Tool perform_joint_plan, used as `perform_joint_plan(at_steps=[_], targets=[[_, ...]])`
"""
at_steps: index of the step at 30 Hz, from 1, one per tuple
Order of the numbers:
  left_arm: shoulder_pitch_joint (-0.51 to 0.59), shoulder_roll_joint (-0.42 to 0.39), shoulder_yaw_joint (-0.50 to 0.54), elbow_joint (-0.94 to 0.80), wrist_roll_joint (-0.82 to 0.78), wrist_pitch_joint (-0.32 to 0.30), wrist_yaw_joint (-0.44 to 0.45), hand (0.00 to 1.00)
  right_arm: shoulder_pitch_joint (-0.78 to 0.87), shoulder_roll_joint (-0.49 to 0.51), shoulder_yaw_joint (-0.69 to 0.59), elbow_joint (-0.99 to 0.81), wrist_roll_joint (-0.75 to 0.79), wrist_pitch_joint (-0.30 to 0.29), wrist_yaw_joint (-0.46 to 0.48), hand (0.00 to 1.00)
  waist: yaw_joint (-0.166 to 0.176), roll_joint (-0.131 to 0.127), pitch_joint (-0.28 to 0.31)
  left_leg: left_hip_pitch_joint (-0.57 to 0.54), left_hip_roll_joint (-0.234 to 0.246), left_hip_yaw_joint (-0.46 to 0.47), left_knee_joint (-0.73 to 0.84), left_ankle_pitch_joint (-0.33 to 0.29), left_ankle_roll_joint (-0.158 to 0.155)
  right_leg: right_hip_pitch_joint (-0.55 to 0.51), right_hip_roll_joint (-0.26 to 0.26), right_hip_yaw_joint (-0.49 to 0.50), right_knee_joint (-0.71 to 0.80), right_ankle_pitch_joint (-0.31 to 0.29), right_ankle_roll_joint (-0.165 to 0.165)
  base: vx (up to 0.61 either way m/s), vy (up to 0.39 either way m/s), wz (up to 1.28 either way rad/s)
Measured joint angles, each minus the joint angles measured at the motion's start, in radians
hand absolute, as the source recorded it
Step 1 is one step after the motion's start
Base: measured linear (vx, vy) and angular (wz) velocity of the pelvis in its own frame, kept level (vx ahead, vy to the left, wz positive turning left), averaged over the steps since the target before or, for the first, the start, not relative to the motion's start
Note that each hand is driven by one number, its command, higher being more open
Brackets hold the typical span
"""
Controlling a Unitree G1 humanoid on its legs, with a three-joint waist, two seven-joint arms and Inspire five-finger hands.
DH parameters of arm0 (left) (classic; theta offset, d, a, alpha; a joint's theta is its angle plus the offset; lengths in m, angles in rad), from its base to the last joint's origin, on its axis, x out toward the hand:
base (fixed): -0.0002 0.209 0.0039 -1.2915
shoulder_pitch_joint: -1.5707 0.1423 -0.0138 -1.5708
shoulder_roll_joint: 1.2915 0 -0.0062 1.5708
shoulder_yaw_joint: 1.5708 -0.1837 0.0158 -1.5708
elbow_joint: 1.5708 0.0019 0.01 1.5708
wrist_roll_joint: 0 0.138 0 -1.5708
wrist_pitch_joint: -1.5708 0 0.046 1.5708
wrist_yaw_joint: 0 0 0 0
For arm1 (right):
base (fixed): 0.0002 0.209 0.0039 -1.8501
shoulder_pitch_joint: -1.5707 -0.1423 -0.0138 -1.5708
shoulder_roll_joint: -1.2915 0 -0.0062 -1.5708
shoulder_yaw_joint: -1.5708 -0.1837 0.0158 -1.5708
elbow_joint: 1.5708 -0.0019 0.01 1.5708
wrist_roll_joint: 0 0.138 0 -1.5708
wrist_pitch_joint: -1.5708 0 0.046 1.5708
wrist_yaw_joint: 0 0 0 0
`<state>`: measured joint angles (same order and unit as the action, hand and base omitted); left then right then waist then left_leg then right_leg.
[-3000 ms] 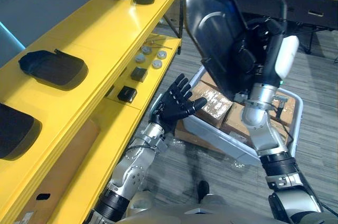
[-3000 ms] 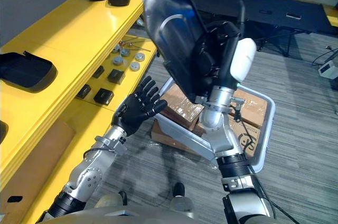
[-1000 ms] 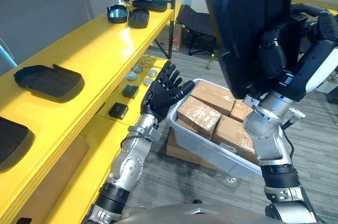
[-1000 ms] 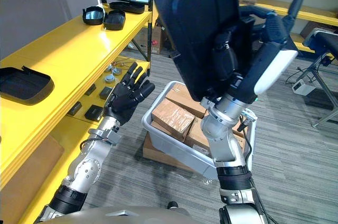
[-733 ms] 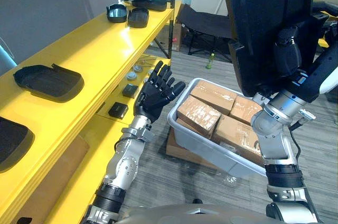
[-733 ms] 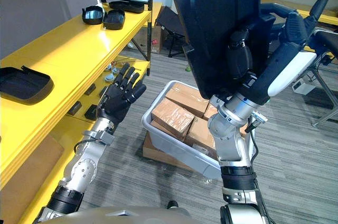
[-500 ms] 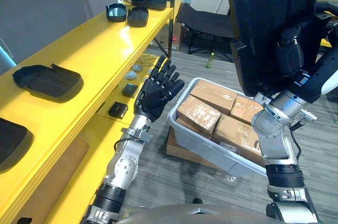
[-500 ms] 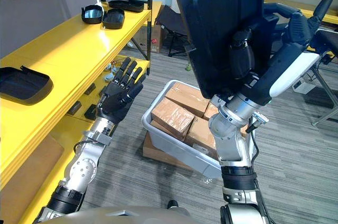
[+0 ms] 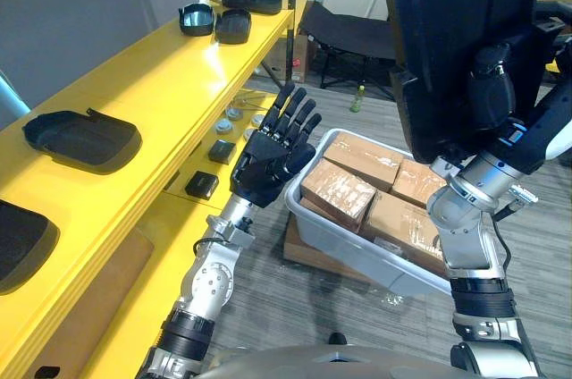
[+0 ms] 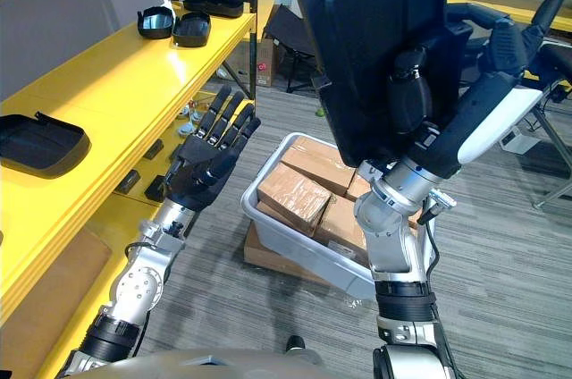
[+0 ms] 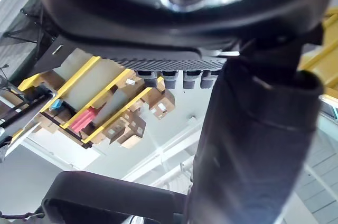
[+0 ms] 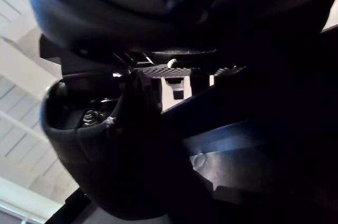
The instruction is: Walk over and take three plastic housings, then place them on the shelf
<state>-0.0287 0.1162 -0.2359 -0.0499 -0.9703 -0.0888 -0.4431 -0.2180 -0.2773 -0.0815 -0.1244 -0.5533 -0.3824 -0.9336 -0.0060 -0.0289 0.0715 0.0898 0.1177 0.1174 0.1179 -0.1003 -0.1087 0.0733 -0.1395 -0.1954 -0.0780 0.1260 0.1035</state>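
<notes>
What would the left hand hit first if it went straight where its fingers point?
Probably nothing near, depth unclear: the left hand aims between yellow shelf and grey bin, toward a far black chair.

Held housing (image 9: 456, 30) top cut by frame edge; lower-shelf small parts (image 9: 235, 114) too small to identify.

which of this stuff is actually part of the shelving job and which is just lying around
Part of the job:
- black plastic housing, gripped in the right hand
- left hand, open and empty
- yellow shelf
- housings lying on its top

Just lying about:
- grey bin of cardboard boxes
- small parts on the lower level
</notes>
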Motion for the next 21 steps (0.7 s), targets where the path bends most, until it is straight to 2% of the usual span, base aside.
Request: perform_joint_plan(at_steps=[4, 10, 16, 21], targets=[[0.0, 0.0, -0.008, -0.049, 0.094, 0.002, 0.061, 1.0, 0.0, 0.0, 0.039, 0.0, 0.0, 0.0, 0.038, 0.0, 0.0, 0.01, 0.007, -0.001, 0.0, -0.001, 0.0, 0.0, 0.0, 0.0, 0.0, 0.0, 0.0, 0.0, 0.0, 0.0, 0.0, 0.0], [0.0, 0.001, -0.062, -0.108, 0.157, 0.003, 0.137, 1.0, 0.0, 0.002, 0.118, 0.001, -0.001, 0.0, 0.087, 0.0, 0.001, 0.013, 0.008, -0.001, -0.001, -0.004, 0.0, 0.0, 0.0, 0.0, 0.0, -0.002, 0.0, 0.0, 0.0, 0.0, 0.0, 0.0], [-0.002, -0.001, -0.073, -0.108, 0.103, 0.01, 0.208, 1.0, 0.0, 0.01, 0.194, 0.012, -0.017, 0.0, 0.121, 0.0, 0.002, 0.013, 0.009, -0.001, -0.001, -0.01, 0.001, 0.0, 0.0, 0.003, 0.0, -0.005, 0.0, 0.0, 0.0, 0.0, 0.0, 0.0], [-0.008, -0.002, -0.078, -0.109, 0.069, 0.01, 0.217, 1.0, 0.0, 0.02, 0.268, 0.071, -0.03, 0.001, 0.14, 0.0, 0.002, 0.013, 0.008, -0.001, -0.001, -0.012, 0.001, 0.0, 0.0, 0.006, -0.001, -0.01, 0.0, 0.0, 0.0, 0.0, 0.0, 0.0]])
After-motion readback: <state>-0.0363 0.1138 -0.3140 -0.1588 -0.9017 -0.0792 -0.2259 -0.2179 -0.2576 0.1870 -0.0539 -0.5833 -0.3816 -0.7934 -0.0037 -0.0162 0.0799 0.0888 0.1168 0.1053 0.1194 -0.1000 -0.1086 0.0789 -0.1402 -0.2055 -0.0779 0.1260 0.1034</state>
